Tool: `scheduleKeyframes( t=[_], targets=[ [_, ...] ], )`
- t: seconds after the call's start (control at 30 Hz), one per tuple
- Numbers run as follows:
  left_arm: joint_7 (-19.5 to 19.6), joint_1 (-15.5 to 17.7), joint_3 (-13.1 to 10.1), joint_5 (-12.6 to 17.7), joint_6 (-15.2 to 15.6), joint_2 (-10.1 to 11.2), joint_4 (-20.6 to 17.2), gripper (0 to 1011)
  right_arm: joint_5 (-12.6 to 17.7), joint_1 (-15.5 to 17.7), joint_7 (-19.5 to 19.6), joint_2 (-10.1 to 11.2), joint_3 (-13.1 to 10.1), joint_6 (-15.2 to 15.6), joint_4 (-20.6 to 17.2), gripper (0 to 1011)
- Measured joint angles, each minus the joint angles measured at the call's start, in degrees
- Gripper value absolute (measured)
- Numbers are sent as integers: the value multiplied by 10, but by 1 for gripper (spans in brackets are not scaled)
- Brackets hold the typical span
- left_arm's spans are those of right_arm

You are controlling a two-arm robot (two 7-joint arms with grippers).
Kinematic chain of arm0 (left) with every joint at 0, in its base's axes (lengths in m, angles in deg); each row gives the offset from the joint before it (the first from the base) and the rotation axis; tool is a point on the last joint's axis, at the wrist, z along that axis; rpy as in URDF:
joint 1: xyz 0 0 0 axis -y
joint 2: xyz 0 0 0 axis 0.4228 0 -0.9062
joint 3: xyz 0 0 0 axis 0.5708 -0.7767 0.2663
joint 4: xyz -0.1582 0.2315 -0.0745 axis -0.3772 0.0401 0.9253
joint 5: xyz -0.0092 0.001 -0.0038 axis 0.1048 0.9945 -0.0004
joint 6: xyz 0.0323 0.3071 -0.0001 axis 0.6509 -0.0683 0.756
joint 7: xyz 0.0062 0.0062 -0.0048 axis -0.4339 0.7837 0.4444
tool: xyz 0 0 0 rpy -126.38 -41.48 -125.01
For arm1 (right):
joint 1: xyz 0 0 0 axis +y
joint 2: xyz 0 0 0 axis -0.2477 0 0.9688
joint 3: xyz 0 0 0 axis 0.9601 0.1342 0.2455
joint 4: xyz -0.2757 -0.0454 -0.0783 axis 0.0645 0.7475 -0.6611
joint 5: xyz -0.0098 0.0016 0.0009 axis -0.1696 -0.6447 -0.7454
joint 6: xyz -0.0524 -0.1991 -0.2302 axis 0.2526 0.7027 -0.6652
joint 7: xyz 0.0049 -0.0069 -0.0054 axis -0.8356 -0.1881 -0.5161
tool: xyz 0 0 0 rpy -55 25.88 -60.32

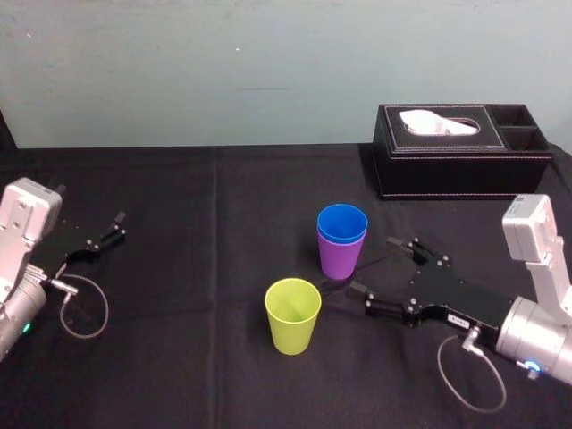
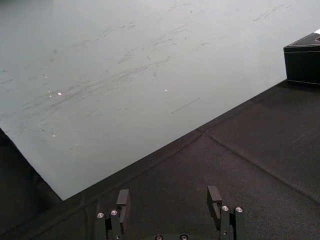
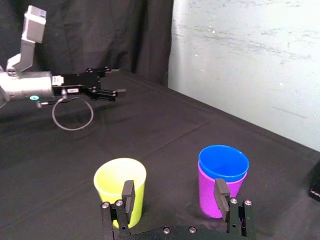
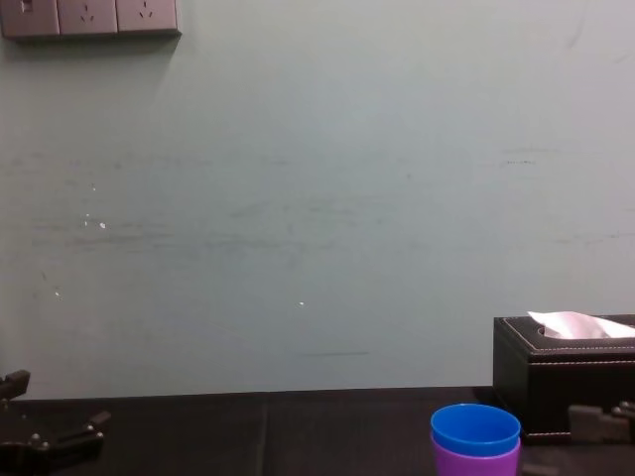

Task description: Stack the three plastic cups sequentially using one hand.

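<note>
We see three cups of smooth plastic with a faint sheen: the blue cup (image 1: 342,222), the purple cup (image 1: 340,257) and the yellow-green cup (image 1: 293,317). Under them we find a matt black cloth (image 1: 206,268), creased along its folds. The tissue box (image 1: 460,165) looks like black leather with pale stitching, and its tissue (image 1: 438,123) is soft white paper. The wall (image 1: 223,71) is matt paint, scuffed. The right gripper (image 1: 374,265) looks matt black.

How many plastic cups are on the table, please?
3: the blue cup nested inside the purple cup, and the yellow-green cup standing alone, nearer the robot and to their left. None seems hidden.
</note>
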Motion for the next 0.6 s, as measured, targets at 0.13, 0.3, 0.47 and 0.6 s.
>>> scheduleKeyframes(
  t=[0.13,0.3,0.47,0.6],
  targets=[
    [0,0,0,0,0,0,0,1010,7,13,-9,8,2,-13,-1,1003],
    [0,0,0,0,0,0,0,1010,3,18,-15,11,12,-23,2,1003],
    [0,0,0,0,0,0,0,1010,-8,14,-18,7,28,-27,15,1003],
    [0,0,0,0,0,0,0,1010,-19,8,-17,0,40,-27,27,1003]
  ],
)
